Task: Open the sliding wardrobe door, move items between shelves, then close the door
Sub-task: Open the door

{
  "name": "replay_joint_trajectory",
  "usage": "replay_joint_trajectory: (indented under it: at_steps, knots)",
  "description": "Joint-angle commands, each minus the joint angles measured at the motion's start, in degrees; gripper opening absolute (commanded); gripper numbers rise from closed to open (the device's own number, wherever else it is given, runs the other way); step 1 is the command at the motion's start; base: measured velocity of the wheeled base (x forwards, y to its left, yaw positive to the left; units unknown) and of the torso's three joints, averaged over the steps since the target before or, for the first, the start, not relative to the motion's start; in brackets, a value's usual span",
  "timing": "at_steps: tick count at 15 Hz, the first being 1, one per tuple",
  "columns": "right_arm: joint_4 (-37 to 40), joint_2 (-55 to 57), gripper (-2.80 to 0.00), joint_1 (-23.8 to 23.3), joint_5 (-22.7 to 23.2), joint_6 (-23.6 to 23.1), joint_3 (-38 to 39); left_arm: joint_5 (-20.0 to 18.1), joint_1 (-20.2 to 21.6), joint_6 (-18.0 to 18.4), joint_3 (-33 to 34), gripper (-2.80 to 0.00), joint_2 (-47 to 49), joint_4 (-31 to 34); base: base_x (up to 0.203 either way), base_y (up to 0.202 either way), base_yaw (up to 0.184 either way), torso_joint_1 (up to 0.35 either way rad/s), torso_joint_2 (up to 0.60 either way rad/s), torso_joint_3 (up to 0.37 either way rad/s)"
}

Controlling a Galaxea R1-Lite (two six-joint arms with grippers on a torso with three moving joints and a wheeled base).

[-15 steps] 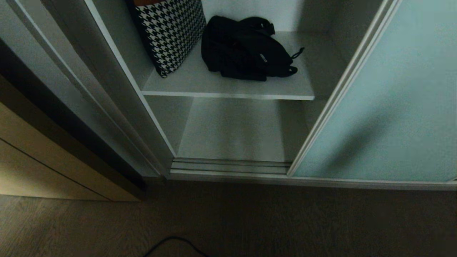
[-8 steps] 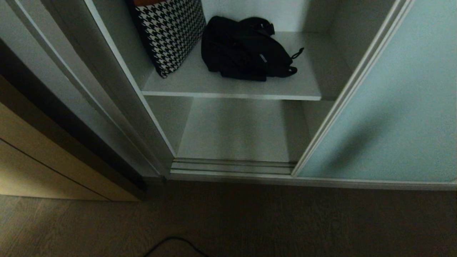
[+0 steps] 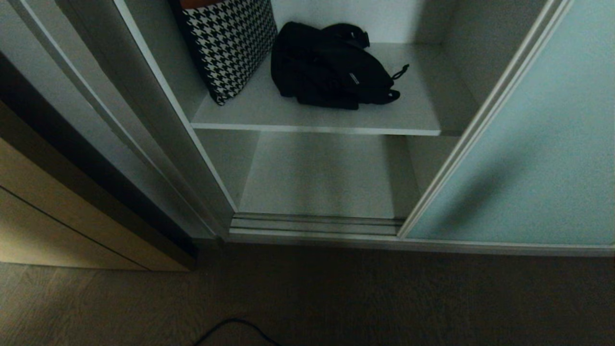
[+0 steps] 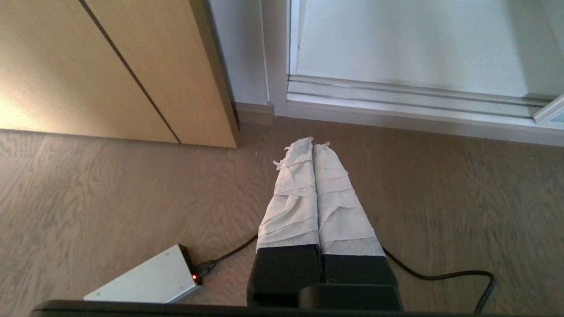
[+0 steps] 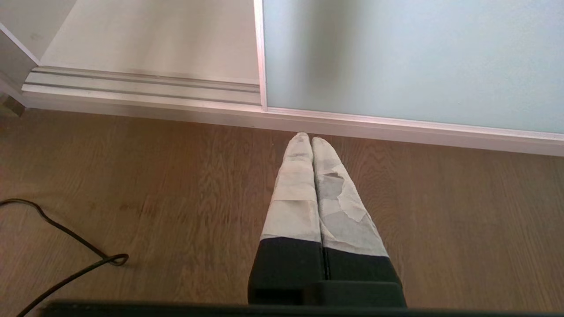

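The sliding wardrobe door [image 3: 528, 144], frosted pale blue-green glass, stands pushed to the right and leaves the compartment open. On the upper shelf [image 3: 413, 115] a houndstooth bag [image 3: 230, 48] with an orange top leans at the left. A floppy black bag [image 3: 331, 67] lies beside it. The lower shelf [image 3: 317, 178] is bare. Neither arm shows in the head view. My left gripper [image 4: 313, 144] hangs shut and empty over the wooden floor before the track. My right gripper [image 5: 311, 138] is likewise shut and empty, just short of the door [image 5: 396, 57].
A ribbed silver floor track [image 3: 312, 223] runs along the wardrobe's foot. A beige wooden panel [image 3: 48, 226] stands to the left. A black cable [image 3: 235, 327] lies on the floor, and a small silver box [image 4: 145, 281] with a red light sits near the left gripper.
The door's left edge has slid further right, widening the opening and baring more of both shelves. The bags have not moved.
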Motion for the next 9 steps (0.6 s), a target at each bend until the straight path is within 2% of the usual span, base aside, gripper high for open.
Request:
replay_joint_trajectory:
  at_steps: [1,9]
  knots:
    - [0.0,0.1,-2.80,0.0,0.0,0.0,0.0,0.0,0.0,0.1,0.2,-2.80,0.3,-0.1,0.000,0.000,0.000,0.000,0.00,0.000]
    - [0.0,0.0,-2.80,0.0,0.0,0.0,0.0,-0.1,0.1,0.2,0.2,-2.80,0.3,-0.1,0.000,0.000,0.000,0.000,0.00,0.000]
